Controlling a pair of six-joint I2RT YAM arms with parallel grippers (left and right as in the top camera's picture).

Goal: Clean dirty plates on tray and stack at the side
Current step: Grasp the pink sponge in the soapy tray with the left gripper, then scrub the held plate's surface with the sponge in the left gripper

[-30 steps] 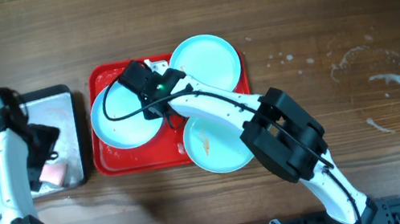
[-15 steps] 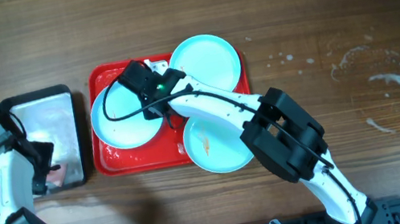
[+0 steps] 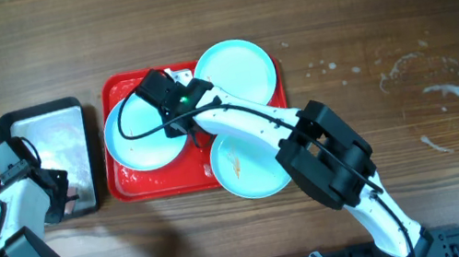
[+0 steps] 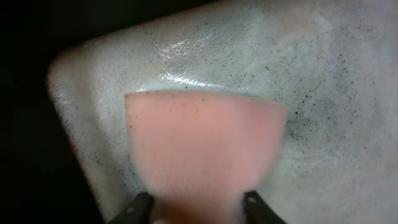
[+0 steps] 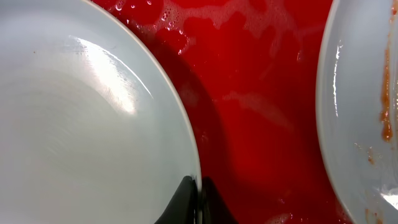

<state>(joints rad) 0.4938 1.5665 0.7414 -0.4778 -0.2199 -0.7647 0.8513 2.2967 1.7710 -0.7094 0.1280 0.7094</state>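
Note:
Three pale blue plates lie on the red tray [image 3: 123,185]. The left plate [image 3: 139,136] has my right gripper [image 3: 181,127] shut on its right rim; in the right wrist view the closed gripper [image 5: 199,200] pinches that plate's [image 5: 87,124] edge. The far plate [image 3: 236,73] looks clean. The near plate [image 3: 250,170] overhangs the tray's front edge and carries orange smears, also seen on that plate [image 5: 364,93] in the right wrist view. My left gripper [image 3: 59,191] is down in the metal tray, shut on a pink sponge [image 4: 205,143], which its fingers [image 4: 140,208] squeeze from both sides.
The black-rimmed metal tray [image 3: 52,130] holds the pink sponge and stands left of the red tray. Foam streaks lie on the red tray floor [image 5: 261,106]. A white liquid spill [image 3: 449,101] marks the wooden table at the right.
My left arm has moved toward the table's front over the metal tray and its jaws have closed onto the pink sponge. The right arm and plates have not moved.

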